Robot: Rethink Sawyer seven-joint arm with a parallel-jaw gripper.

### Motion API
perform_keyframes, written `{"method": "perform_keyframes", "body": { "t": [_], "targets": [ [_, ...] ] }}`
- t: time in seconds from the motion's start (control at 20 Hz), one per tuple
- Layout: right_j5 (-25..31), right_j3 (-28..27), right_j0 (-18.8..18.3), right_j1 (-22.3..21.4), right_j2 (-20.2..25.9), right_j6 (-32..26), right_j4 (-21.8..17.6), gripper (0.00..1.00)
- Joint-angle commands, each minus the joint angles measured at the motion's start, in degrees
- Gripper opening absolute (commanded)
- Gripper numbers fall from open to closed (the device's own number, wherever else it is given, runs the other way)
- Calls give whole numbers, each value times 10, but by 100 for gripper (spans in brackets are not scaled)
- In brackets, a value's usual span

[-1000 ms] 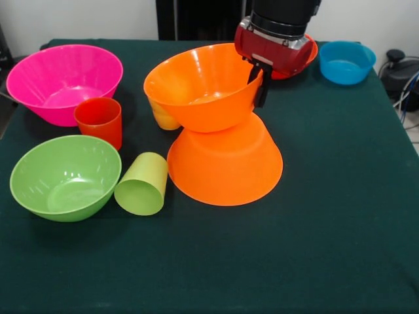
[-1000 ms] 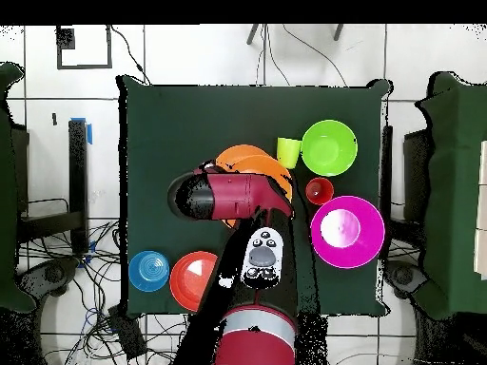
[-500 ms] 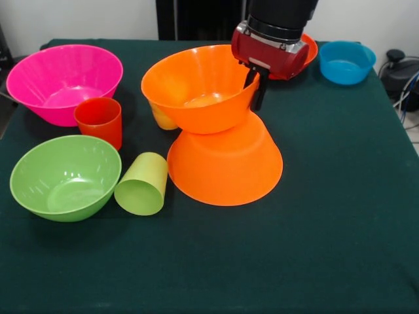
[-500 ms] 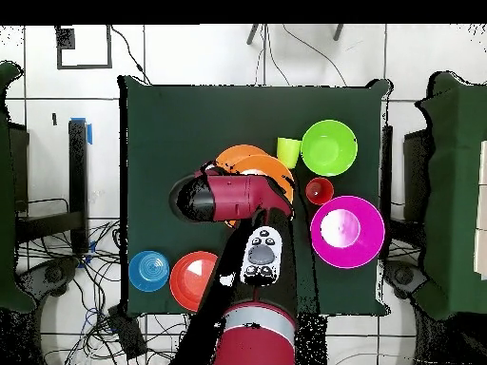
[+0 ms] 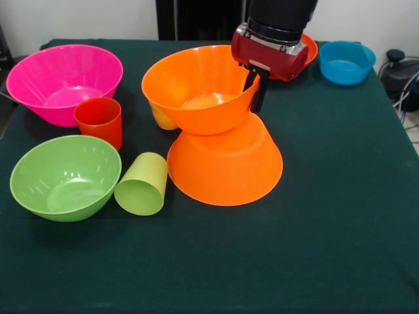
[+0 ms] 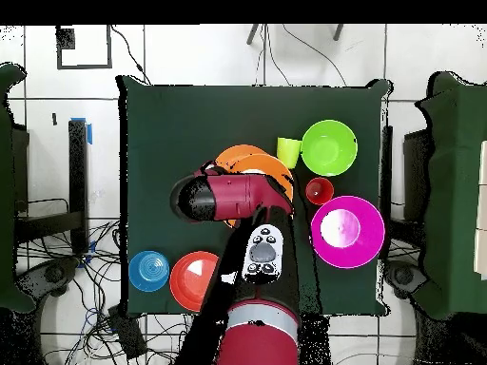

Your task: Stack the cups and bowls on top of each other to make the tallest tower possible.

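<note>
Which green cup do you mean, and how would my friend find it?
Start at the big green bowl at the front of the table. Right beside it, between that bowl and the upside-down orange bowl, is the green cup. It is the only cup lying on its side, its open mouth facing the camera; the red cup stands upright.

Upright orange bowl (image 5: 200, 88) sits tilted on an inverted orange bowl (image 5: 226, 167), seemingly off-centre

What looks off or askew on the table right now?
The lime green cup lies tipped on its side beside the lime green bowl. The upper orange bowl sits tilted and off-centre on the inverted orange bowl, with the pincer at its rim.
</note>
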Motion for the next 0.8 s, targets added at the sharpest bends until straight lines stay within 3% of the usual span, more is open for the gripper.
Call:
{"method": "perform_keyframes", "body": {
  "t": [0.05, 0.35, 0.6, 0.8],
  "targets": [
    [-42, -1, -17, 79, 114, -54, -44, 0],
    [-37, -12, -11, 85, 119, -52, -43, 0],
    [8, -15, -25, 74, 144, -84, -37, 0],
    [44, -33, -15, 72, 141, -85, -33, 0]
  ]
}}
